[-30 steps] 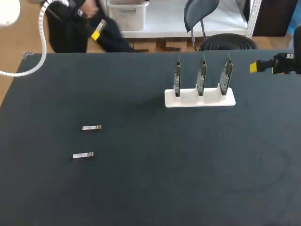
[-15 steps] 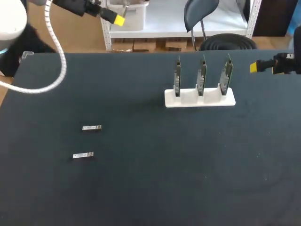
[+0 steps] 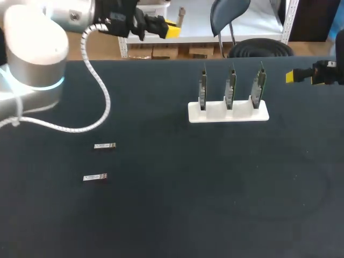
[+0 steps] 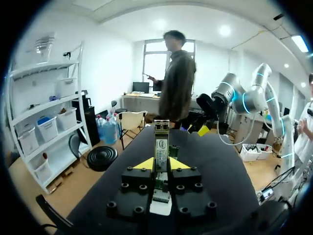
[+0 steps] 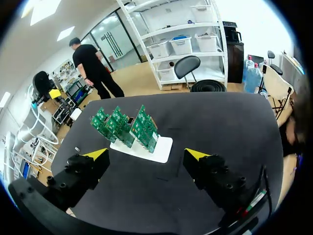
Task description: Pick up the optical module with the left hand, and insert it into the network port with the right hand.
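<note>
Left pincer (image 3: 172, 30) farther right, optical module (image 4: 161, 139) between its tips

Just a table (image 3: 172, 215), dark and matte, close to black. Takes up most of the head view and ends in a straight far edge. Bears faint curved scuffs toward the right side (hard to make out). Lit softly and evenly, with a dull sheen. Reads as the same charcoal grey in both wrist views.

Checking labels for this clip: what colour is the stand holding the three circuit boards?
The stand is white, clearest in the head view.
</note>
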You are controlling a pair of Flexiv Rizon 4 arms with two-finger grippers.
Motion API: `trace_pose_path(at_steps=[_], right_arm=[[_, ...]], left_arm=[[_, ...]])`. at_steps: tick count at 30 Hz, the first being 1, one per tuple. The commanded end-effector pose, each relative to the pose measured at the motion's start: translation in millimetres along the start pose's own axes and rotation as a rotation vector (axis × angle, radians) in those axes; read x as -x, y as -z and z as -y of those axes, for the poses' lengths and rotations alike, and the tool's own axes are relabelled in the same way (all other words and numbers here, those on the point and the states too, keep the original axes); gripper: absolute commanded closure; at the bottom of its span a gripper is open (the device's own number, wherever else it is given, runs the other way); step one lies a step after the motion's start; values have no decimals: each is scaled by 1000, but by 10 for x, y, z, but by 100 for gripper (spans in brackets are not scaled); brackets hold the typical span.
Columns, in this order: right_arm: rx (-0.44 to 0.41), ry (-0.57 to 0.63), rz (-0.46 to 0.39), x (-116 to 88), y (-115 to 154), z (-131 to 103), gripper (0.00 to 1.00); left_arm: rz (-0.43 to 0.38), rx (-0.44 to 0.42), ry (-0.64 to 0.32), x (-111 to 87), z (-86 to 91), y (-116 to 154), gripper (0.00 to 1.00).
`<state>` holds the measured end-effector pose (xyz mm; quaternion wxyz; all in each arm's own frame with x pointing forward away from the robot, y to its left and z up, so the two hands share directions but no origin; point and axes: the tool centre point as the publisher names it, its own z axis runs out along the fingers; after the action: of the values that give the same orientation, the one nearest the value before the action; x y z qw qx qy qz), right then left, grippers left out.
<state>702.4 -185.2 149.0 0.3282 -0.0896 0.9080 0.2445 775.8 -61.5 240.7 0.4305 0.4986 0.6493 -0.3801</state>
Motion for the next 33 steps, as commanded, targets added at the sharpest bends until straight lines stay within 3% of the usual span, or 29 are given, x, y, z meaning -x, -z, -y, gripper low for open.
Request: trace_pose_path(at_steps=[1,11,20,33], right_arm=[[-6,-1,1,-7,19,-17,0],[-6,-1,1,-7,19,-17,0],[-6,-1,1,-7,19,-17,0],[-6,-1,1,-7,19,-17,0]], left_arm=[[118,-69,-28,-31,-82,-234,100],[149,-217,-89,-21,124,-456,100],[141,-229,-65,-136,200,-572,100],[172,-226,-50,-153,220,-675,100]])
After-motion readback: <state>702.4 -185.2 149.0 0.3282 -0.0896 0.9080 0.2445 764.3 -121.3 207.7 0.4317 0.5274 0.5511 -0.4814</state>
